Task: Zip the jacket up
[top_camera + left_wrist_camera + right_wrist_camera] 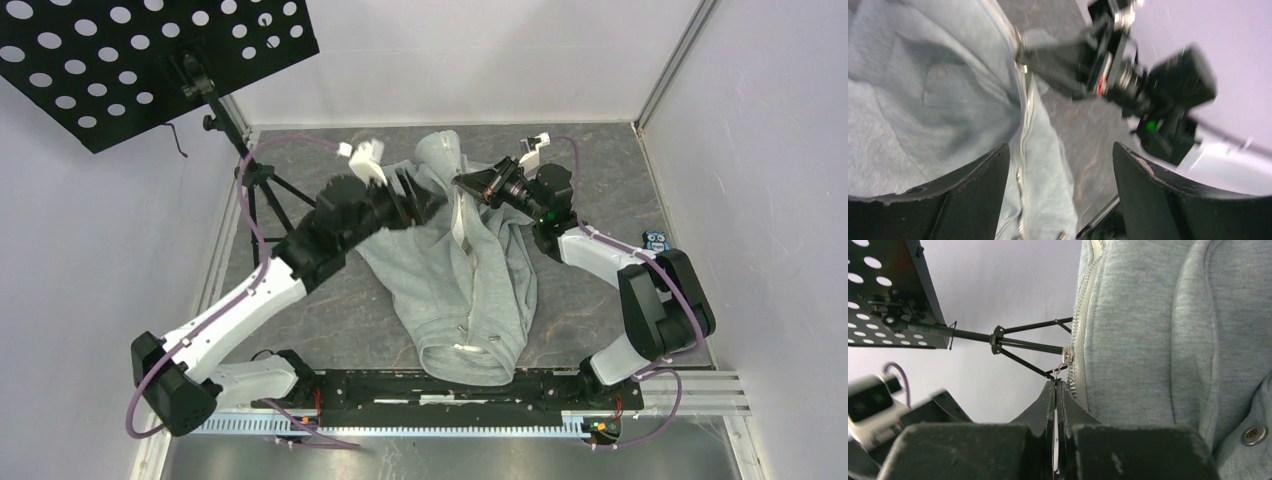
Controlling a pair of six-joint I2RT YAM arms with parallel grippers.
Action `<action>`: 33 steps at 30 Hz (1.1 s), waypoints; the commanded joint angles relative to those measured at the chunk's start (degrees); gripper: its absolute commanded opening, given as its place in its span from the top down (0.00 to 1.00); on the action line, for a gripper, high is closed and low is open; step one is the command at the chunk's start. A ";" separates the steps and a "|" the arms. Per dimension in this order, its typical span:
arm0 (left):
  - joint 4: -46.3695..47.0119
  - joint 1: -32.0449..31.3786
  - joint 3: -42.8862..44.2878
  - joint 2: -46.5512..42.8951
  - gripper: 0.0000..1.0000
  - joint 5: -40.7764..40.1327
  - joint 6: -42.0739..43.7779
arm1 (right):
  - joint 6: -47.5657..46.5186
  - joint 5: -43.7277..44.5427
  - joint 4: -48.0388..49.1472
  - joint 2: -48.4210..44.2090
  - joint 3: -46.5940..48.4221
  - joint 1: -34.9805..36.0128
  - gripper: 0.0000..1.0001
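Grey fleece of the jacket [480, 290] is spread on the dark table [600, 310] between the two arms, collar twd the bases, hem at the far end. The zip pull [1060, 371] is pinched by the right gripper [1055, 390], fingers pressed tight together w/ only the thin tab between them. The slider [1067, 356] sits just beyond the tips, low on the jacket's front. The tab is prob. gripped so the slider can be drawn up the teeth twd the collar. The left gripper [1060, 200] is held wide open over the front, just beside the zip line, w/ nothing gripped. It is prob. placed there to pin or tension the cloth below the slider so it isn't dragged along. Below the slider the zip looks joined; the stretch above can't be judged. A black perforated stand [150, 60] is seen far left, well apart.
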 commanded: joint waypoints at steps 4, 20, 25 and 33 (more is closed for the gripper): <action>-19.66 4.46 25.64 17.38 0.20 -7.69 -9.58 | -6.91 -1.83 0.97 -4.15 -0.35 -0.07 1.00; -21.85 4.41 42.41 35.70 0.30 -18.00 -8.75 | -9.75 -0.79 -2.94 -5.28 0.54 0.06 1.00; -18.54 4.11 42.32 38.14 0.29 -18.90 -8.54 | -9.58 -0.86 -2.98 -4.85 1.15 0.17 1.00; -10.32 4.20 41.89 42.83 0.45 -23.51 -3.78 | -9.05 -1.00 -2.55 -2.22 2.70 0.18 1.00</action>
